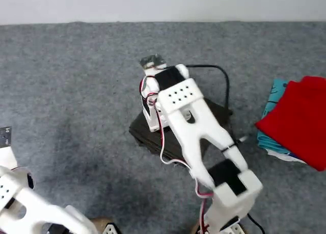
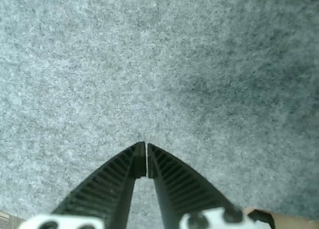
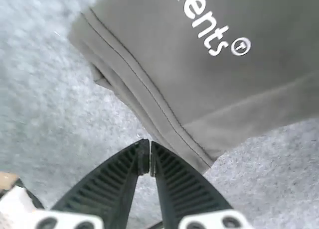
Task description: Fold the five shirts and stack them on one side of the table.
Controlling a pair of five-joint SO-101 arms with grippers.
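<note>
At surface (image 1: 76,81) centre, the right end effector (image 3: 149,159) is hovering closed beside the folded dark shirt (image 3: 199,79); the left end effector (image 2: 146,159) is likewise closed; a red-topped stack (image 1: 298,117) is lying rightward.

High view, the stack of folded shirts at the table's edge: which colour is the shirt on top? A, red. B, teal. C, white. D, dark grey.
A: the red shirt lies on top of the stack, with the teal shirt peeking out from beneath it.
</note>
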